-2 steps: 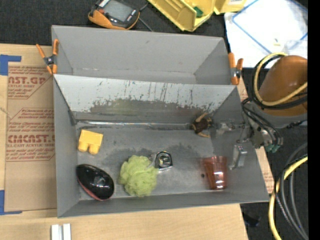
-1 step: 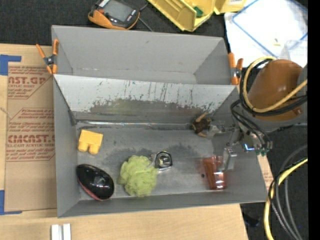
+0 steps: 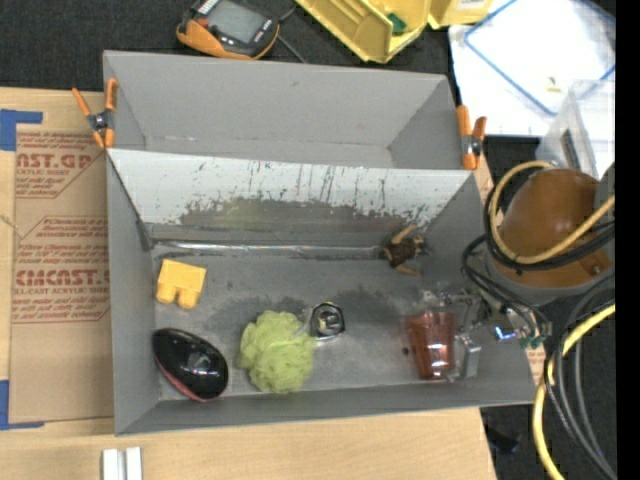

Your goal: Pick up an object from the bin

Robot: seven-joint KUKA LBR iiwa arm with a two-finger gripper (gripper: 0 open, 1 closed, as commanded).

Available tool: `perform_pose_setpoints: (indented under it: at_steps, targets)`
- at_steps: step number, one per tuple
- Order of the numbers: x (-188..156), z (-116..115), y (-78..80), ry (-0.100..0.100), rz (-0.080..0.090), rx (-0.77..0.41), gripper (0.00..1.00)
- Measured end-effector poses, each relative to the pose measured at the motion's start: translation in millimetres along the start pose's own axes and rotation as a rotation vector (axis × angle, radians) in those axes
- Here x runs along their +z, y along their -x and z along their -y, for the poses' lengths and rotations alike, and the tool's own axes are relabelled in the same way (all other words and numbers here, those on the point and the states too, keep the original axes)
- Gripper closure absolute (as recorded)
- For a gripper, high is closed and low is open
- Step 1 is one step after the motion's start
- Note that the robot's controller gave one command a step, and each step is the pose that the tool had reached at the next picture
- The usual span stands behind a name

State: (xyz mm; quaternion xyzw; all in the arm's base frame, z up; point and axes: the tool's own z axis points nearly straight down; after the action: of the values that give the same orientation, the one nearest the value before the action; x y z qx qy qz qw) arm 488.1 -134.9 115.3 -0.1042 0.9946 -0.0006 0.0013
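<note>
Open bin floor (image 3: 300, 280) between yellow block (image 3: 180, 282) and brown lump (image 3: 405, 250).

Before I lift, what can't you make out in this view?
Camera view, gripper: merges with the reddish-brown thing at the right front of the bin; whether it holds it is unclear.
Camera view, small brown thing by the back slope: too small to identify.
Camera view, shiny round thing beside the green fluffy ball: too small to identify.

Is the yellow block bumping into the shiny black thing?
Apart. The camera view shows a strip of bare grey bin floor between the yellow block and the black oval thing lying nearer the front wall.
</note>
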Motion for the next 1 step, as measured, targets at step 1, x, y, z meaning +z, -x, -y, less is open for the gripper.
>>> perform_pose_setpoints:
  at_steps: [1]
  targets:
    - [10.9,5.9,3.3,-0.004,0.019,0.049,1.00]
